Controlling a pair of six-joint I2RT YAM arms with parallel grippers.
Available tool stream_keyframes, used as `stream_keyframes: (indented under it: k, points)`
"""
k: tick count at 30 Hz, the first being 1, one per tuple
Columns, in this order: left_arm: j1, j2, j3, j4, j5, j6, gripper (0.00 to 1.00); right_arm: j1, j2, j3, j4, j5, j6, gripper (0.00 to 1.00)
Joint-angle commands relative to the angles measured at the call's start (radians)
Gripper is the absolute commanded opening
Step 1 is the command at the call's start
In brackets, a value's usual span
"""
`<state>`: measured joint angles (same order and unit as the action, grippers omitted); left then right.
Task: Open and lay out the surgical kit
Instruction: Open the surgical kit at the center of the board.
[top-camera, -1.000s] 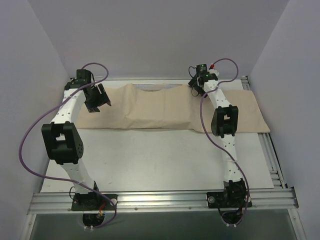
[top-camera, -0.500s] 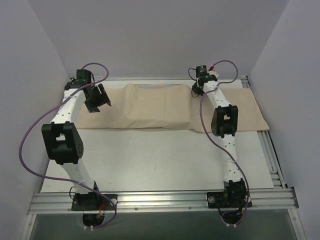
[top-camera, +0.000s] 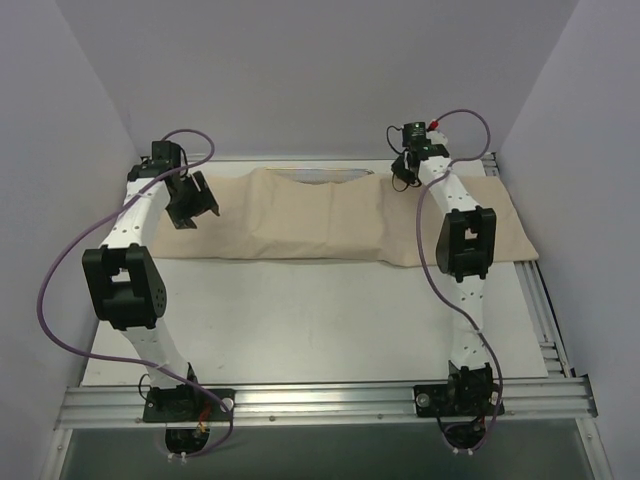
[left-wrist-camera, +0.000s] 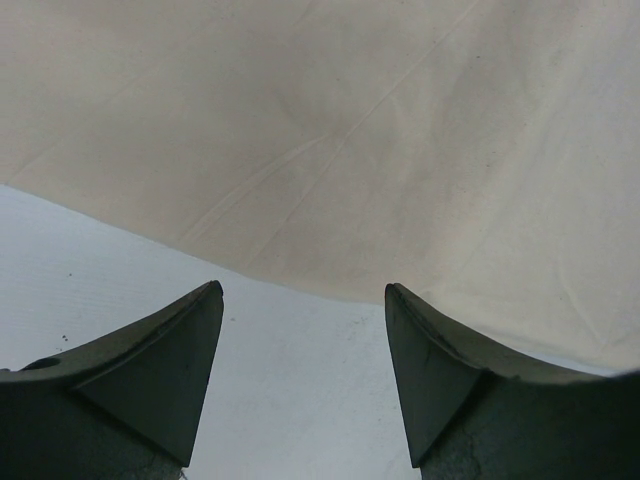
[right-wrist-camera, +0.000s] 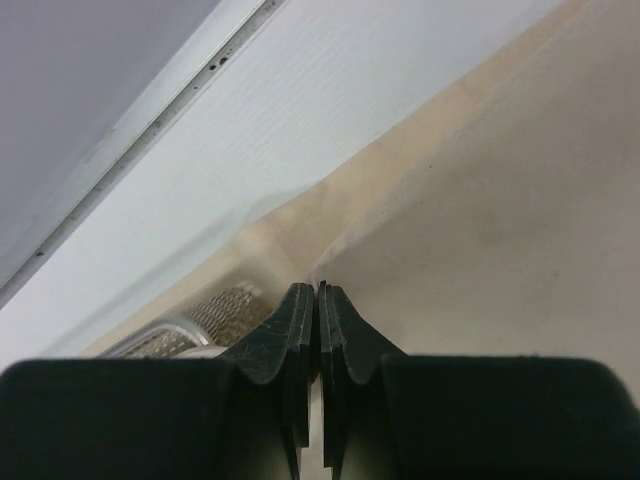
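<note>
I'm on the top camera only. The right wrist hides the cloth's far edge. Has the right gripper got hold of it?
Observer: Yes. In the right wrist view the right gripper is shut, with a ridge of the cloth wrap pinched at its tips.
Operator: Anything exposed under it?
Observer: Part of the wire-mesh tray shows beneath the lifted edge.
Operator: And the left?
Observer: The left gripper is open over the cloth's near edge, holding nothing.

no readable text, no labels, no brand marks, no numbers in any view
</note>
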<state>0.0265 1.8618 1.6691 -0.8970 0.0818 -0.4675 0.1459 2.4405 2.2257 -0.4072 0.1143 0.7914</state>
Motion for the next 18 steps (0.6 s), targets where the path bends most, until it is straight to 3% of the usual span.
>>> stream_keyframes:
  k: [1,11,18]
  points:
    - [0.021,-0.061,0.012,-0.019,-0.001,-0.029,0.75,0.001,-0.181,-0.099,0.033,-0.027,-0.020,0.00]
    - [0.033,-0.041,0.033,-0.020,0.078,-0.079,0.74,0.066,-0.463,-0.434,0.001,-0.073,-0.127,0.00]
    - [0.033,0.014,0.078,-0.023,0.153,-0.117,0.75,0.087,-0.661,-0.791,0.059,-0.039,-0.133,0.00]
